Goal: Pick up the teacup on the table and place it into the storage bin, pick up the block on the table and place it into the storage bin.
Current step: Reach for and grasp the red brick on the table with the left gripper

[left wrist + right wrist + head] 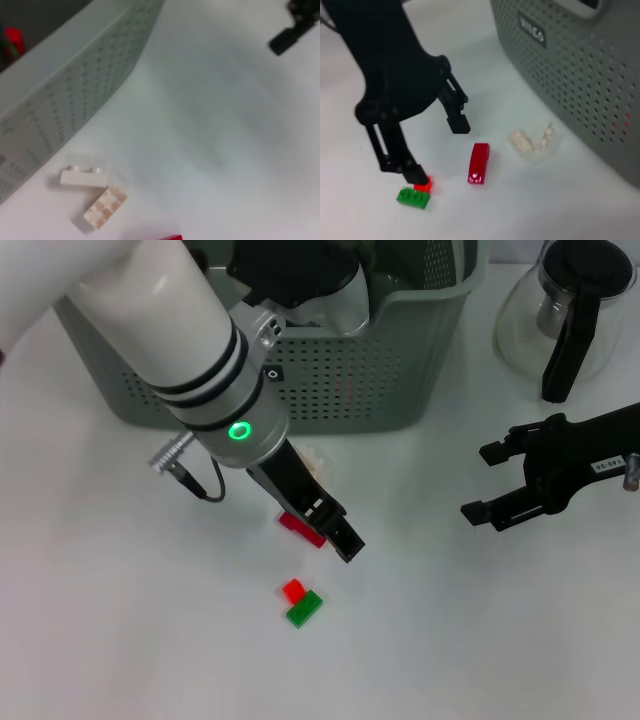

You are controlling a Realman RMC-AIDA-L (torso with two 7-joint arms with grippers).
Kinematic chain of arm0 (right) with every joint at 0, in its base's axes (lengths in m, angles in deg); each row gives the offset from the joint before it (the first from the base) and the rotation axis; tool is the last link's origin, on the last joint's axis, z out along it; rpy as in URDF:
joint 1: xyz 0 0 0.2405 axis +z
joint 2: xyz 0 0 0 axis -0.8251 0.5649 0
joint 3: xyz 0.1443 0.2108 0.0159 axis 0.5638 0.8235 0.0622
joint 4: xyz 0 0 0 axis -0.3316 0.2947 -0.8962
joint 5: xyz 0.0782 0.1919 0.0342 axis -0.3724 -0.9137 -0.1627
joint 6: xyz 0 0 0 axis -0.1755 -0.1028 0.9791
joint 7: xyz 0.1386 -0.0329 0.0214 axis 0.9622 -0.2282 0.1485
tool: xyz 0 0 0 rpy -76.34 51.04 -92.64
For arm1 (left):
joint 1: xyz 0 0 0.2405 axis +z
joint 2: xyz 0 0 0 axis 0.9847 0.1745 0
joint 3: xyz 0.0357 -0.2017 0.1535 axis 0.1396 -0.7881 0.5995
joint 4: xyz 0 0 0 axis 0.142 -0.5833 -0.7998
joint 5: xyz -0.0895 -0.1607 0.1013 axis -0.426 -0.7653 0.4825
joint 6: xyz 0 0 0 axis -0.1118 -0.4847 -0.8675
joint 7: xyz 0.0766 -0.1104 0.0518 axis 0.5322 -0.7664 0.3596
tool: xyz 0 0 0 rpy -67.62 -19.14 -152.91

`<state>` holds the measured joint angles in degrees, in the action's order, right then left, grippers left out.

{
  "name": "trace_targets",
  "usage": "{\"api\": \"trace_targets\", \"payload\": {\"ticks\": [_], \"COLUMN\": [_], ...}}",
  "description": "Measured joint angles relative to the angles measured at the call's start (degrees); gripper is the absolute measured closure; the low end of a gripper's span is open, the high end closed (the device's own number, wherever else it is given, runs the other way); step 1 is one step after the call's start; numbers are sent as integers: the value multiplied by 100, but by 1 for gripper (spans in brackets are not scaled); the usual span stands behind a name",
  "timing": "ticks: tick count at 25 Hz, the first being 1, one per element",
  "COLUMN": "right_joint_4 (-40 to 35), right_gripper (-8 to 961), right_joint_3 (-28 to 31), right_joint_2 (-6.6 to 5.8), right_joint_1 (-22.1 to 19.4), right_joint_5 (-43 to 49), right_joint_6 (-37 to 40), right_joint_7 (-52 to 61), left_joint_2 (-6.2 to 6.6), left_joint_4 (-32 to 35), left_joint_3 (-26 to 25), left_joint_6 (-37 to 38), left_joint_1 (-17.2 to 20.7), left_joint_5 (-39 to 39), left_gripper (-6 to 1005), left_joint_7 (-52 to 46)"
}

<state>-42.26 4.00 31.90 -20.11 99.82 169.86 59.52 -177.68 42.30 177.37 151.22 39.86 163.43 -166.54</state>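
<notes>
Grey-green perforated storage bin (340, 390) stands upright; red block (479, 162) lies on the table near it.

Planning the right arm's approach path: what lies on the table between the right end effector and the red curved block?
Nothing: in the head view, only bare white table separates the right end effector from the red curved block, which sits under the left end effector.

The white table (480, 640) carries the storage bin (330, 380), a coffee pot (565, 310), and scattered red (300, 528), green (304, 609) and white blocks (532, 142).
</notes>
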Motion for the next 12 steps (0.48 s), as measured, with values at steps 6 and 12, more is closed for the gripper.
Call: {"api": "trace_targets", "payload": {"ticks": [6, 12], "right_joint_4": [1, 23], "right_gripper": [7, 7], "right_joint_3": [-31, -46], "right_joint_2": [-46, -3], "right_joint_1": [2, 2], "right_joint_5": [8, 232], "right_joint_6": [36, 49], "right_joint_7": [-301, -333], "left_joint_2": [-10, -12], "left_joint_4": [-337, -582], "left_joint_3": [142, 132], "left_joint_6": [-433, -683], "left_joint_1": [-18, -34], "left_joint_5": [31, 232], "left_gripper": [89, 90], "left_joint_7": [-337, -380]}}
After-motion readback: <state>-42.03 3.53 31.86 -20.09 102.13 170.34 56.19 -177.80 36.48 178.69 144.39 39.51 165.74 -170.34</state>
